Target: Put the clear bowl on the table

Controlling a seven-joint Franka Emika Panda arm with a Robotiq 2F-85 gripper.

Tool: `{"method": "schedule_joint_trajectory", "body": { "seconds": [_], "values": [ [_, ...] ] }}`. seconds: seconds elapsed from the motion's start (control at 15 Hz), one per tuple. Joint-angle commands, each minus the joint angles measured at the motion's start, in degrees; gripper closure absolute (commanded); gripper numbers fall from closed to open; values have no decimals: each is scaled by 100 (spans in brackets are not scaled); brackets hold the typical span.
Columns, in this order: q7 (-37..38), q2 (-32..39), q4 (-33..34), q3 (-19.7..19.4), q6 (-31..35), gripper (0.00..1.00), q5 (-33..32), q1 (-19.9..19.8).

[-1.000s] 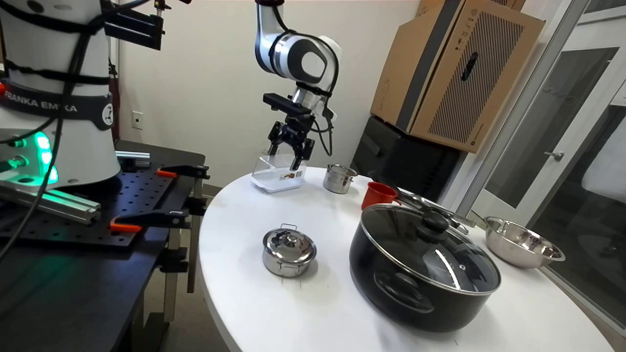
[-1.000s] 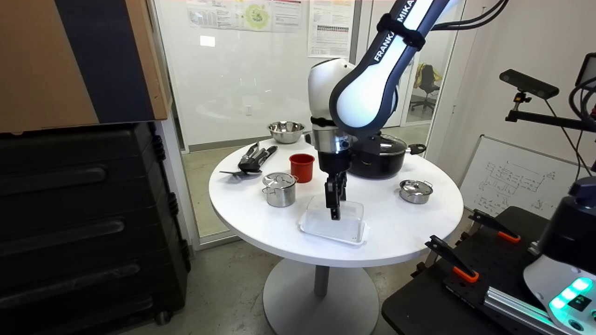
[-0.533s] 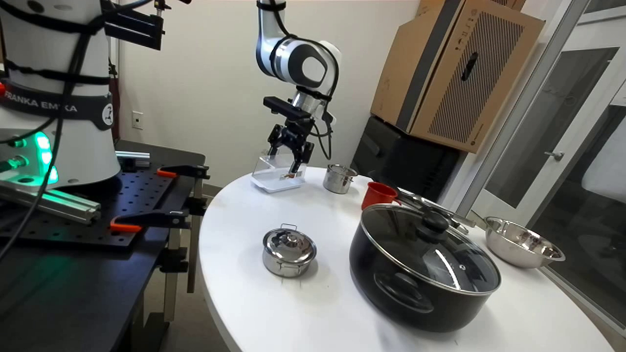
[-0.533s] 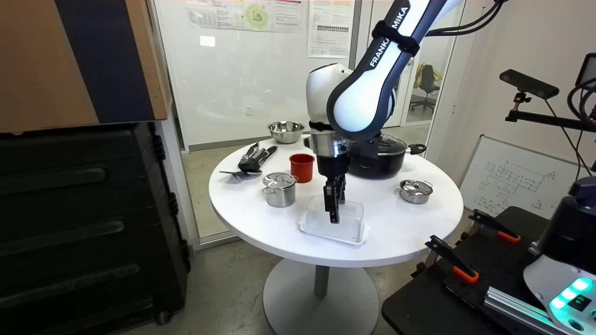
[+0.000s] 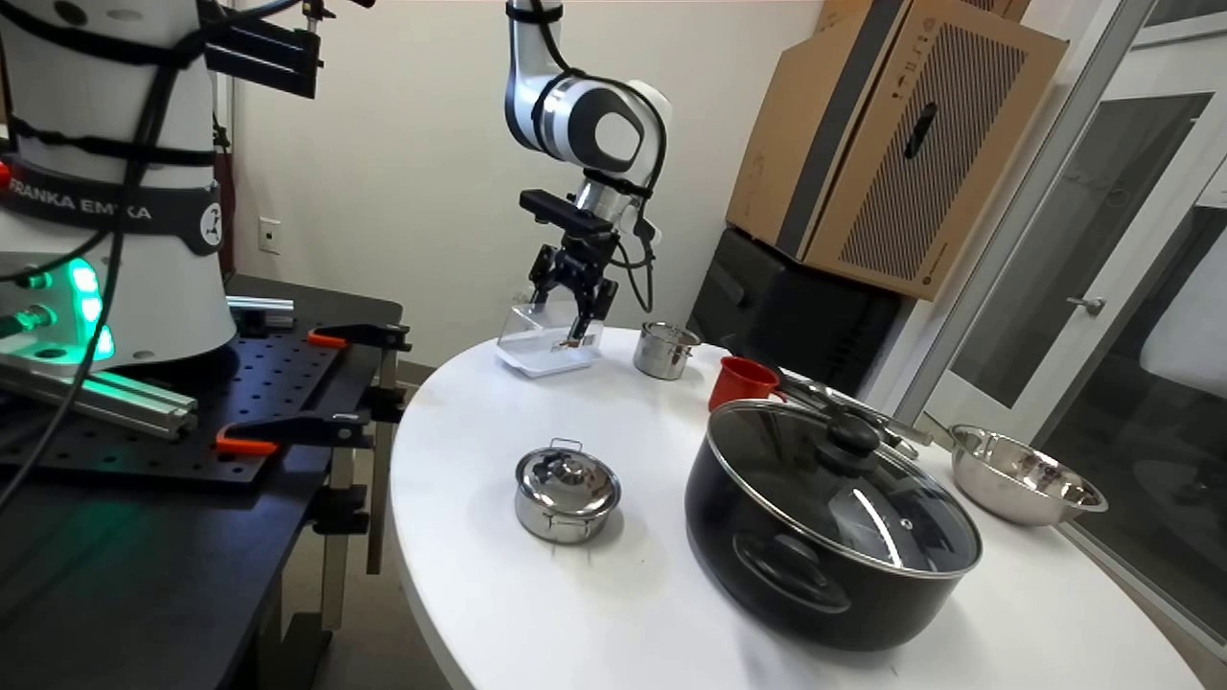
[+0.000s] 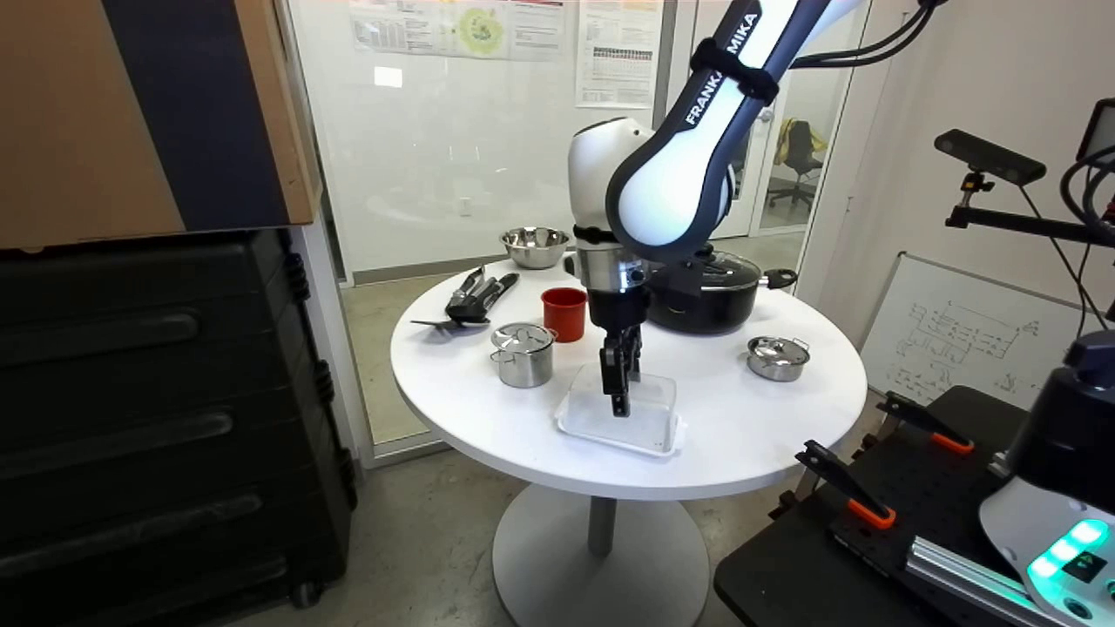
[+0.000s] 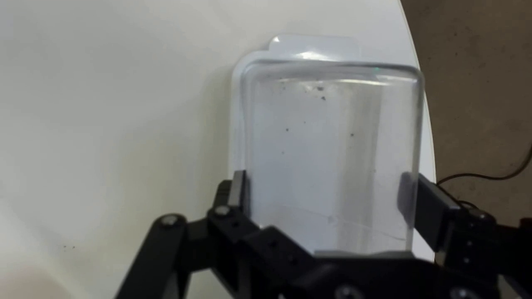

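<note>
The clear bowl (image 5: 525,335) is a see-through, box-shaped plastic piece. It sits upside down on a shallow white tray (image 5: 546,368), near the edge of the round white table (image 5: 479,412). It also shows in another exterior view (image 6: 655,407) and in the wrist view (image 7: 316,137). My gripper (image 5: 556,321) points down over it, spread wide, one finger along each side wall. In the wrist view (image 7: 326,182) one pad stands close along the left wall, and the other shows partly through the right wall. I cannot tell whether both pads press on it.
A lidded steel pot (image 6: 523,359) and a red mug (image 6: 564,315) stand near the gripper. A big black pot (image 5: 805,585), a silver lidded tin (image 5: 567,498), a steel bowl (image 6: 536,251) and utensils (image 6: 475,303) are also on the table. The table edge runs just beside the tray.
My gripper has lowered slightly around the clear bowl. In the last half second the gripper, bowl and tray have shifted a little together across the table.
</note>
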Motion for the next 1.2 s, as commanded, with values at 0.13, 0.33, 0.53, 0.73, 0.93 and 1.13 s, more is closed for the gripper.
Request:
{"method": "schedule_joint_trajectory", "body": {
  "seconds": [0.13,0.33,0.53,0.73,0.93,1.13],
  "values": [
    [-338,-384,-164,222,42,36,409,-203],
    [-578,-750,-300,297,58,36,804,-393],
    [-378,-1028,-338,59,84,36,812,-459],
    [-320,-894,-90,-230,-171,36,643,-583],
    [-793,-489,240,-369,-602,36,678,-776],
    [-1169,-63,569,-446,-1071,36,518,-879]
  ]
}}
